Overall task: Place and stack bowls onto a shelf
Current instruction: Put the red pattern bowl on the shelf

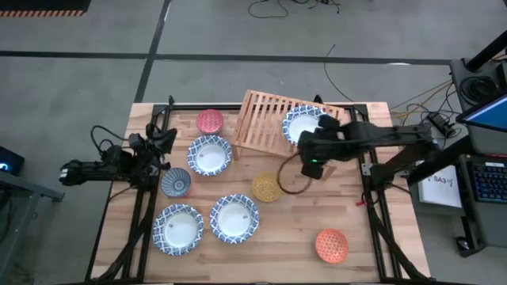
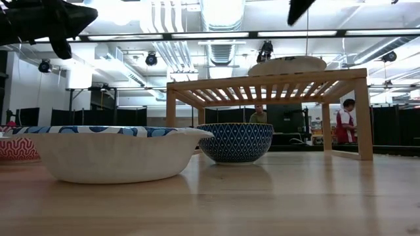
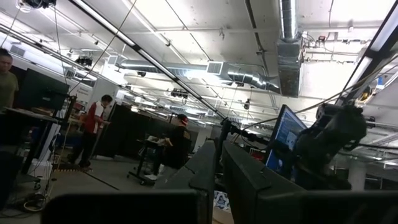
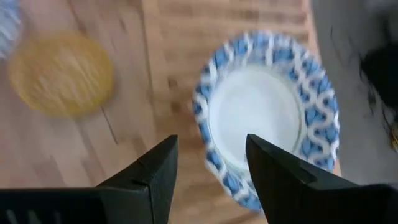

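The slatted wooden shelf [image 1: 265, 119] [image 2: 266, 82] stands at the table's far middle. One wide blue-and-white bowl [image 1: 302, 124] [image 4: 267, 115] [image 2: 287, 65] rests on the shelf's right end. My right gripper [image 1: 315, 150] [image 4: 211, 152] is open and moves well above this bowl's near rim, apart from it. Three more wide bowls [image 1: 210, 154] [image 1: 177, 229] [image 1: 234, 218] sit on the table. So do the pink-red [image 1: 210, 121], blue-patterned [image 1: 176, 182], yellow [image 1: 266, 188] and orange [image 1: 331, 245] bowls. My left gripper [image 1: 162, 144] [image 3: 219, 171] is shut and waits raised at the table's left edge.
The dark thin loop [image 1: 291, 180] near the yellow bowl is my right arm's own cable, hanging above the table. The shelf's left and middle slats [image 1: 253, 119] are bare. Bare tabletop [image 1: 348, 202] lies toward the near right. People stand in the room behind.
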Robot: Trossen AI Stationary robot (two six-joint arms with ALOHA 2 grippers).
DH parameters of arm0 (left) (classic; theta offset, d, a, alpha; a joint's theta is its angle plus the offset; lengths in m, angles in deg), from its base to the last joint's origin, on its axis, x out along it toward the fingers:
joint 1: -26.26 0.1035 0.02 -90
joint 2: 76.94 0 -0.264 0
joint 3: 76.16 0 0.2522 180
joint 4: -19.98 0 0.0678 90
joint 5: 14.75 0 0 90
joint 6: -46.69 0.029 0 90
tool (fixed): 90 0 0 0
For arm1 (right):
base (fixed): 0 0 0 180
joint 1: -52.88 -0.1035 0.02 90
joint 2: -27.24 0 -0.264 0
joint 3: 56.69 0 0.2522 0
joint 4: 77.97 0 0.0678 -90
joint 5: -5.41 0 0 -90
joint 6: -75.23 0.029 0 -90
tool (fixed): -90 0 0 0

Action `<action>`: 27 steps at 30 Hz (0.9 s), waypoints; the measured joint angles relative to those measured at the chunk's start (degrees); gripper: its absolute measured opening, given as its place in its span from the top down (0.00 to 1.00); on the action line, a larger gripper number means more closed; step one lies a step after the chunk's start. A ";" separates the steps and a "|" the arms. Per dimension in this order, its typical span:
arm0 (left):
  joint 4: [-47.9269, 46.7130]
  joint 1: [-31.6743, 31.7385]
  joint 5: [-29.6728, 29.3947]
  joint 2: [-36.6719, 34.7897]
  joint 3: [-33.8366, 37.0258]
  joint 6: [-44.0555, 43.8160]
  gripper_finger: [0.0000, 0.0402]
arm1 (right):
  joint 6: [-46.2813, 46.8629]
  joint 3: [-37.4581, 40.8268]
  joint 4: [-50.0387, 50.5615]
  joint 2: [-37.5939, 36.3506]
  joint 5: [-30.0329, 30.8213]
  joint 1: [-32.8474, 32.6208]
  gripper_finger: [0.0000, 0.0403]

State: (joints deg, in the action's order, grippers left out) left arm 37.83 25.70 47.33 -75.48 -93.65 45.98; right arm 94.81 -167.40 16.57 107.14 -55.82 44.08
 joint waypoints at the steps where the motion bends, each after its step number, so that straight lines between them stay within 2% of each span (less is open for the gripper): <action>1: 0.02 0.00 0.04 0.02 0.00 -0.04 0.97 | -0.11 1.64 -3.01 -1.76 0.99 -1.32 0.56; 9: 0.67 0.01 2.72 0.00 0.00 -2.65 0.97 | -4.20 20.36 -27.63 -13.72 4.30 -10.02 0.56; 17: 0.74 0.00 5.14 1.12 0.00 -8.65 0.97 | -8.47 34.71 -44.18 -20.81 4.53 -14.31 0.56; 21: 1.91 0.00 5.01 4.34 0.00 -11.55 0.97 | -11.19 41.23 -52.42 -23.97 4.46 -16.23 0.56; 27: 8.75 0.00 4.73 11.90 0.00 -13.87 0.97 | -14.06 48.79 -61.73 -28.37 4.42 -18.31 0.56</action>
State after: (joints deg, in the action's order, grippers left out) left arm 46.58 25.70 52.06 -63.58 -93.65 32.11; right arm 80.75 -118.61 -45.16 78.77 -51.40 25.77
